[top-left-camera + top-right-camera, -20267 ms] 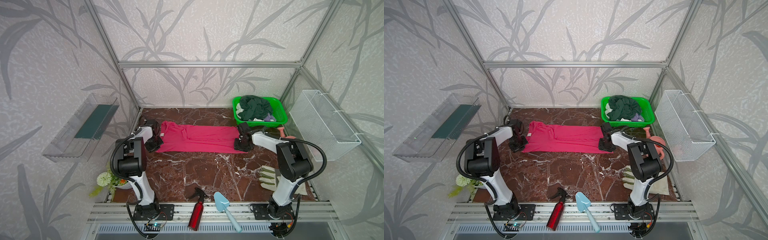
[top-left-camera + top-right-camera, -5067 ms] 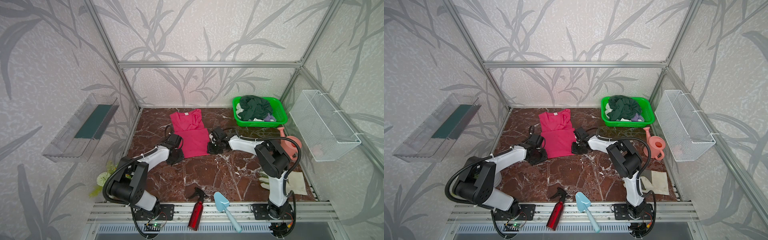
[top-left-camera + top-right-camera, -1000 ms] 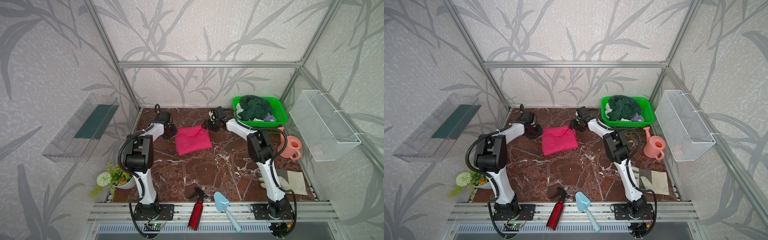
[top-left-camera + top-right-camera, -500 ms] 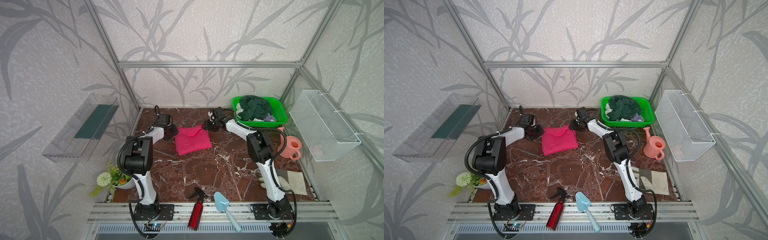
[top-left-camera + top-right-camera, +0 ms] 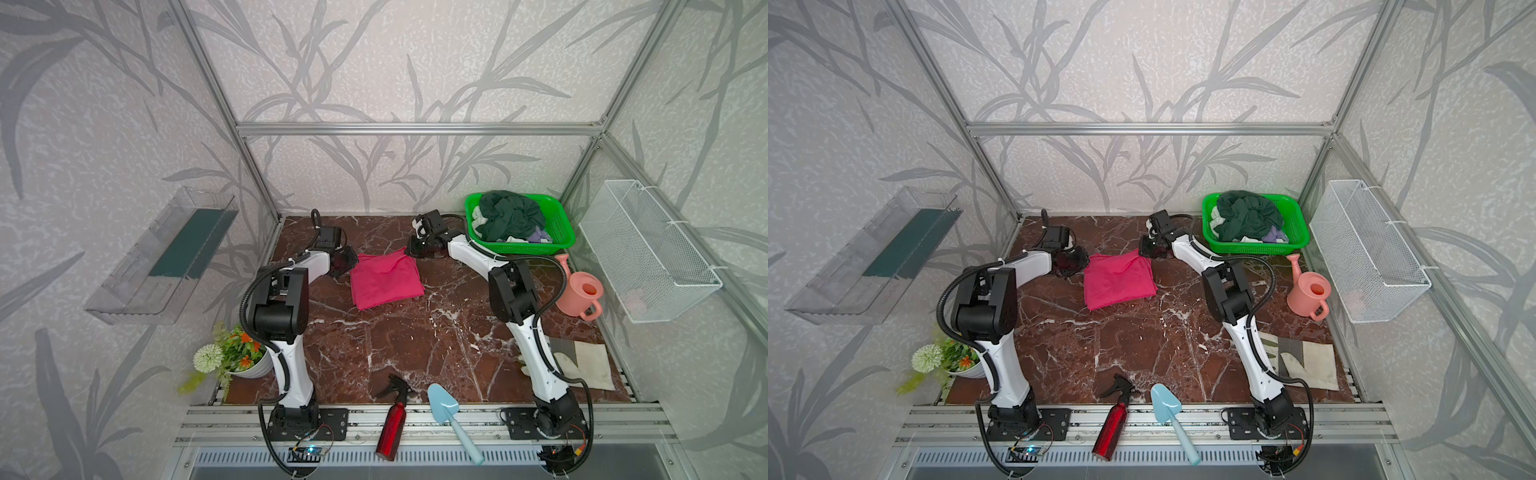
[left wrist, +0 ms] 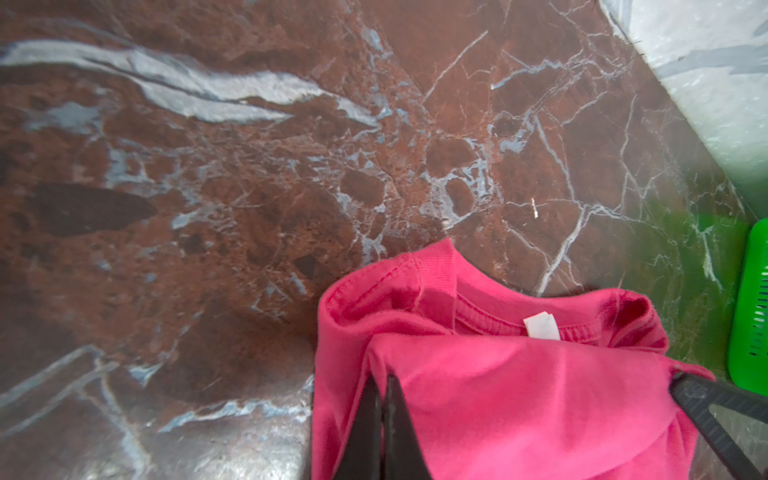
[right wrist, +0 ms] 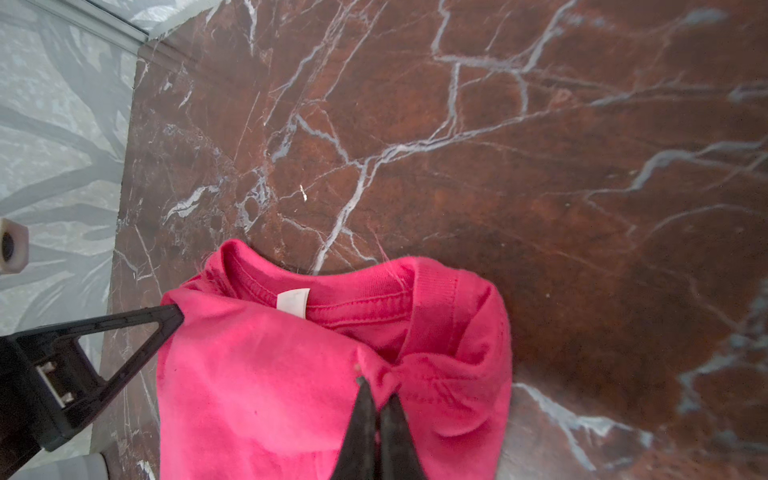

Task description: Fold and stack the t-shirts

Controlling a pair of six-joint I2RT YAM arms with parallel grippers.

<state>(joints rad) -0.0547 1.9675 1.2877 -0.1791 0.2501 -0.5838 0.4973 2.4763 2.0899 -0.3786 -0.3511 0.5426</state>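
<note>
A bright pink t-shirt (image 5: 384, 280) (image 5: 1117, 282) lies folded into a rough square on the marble table (image 5: 415, 345). My left gripper (image 5: 350, 263) (image 6: 382, 380) is shut on its far left corner, with cloth bunched round the tips. My right gripper (image 5: 409, 250) (image 7: 376, 388) is shut on the far right corner, beside the collar and its white neck label (image 7: 293, 302). A dark green t-shirt (image 5: 511, 218) lies heaped on whitish and lavender ones in the green basket (image 5: 563, 239) at the back right.
A pink watering can (image 5: 579, 293) stands right of the right arm. A pale glove (image 5: 590, 365) lies at front right. A red spray bottle (image 5: 392, 419) and a blue trowel (image 5: 449, 411) sit on the front rail. A flower pot (image 5: 237, 357) stands at front left.
Both grippers have closed on the far corners of the folded pink shirt within the last second. Before that the shirt was folded from a long strip into this square.
</note>
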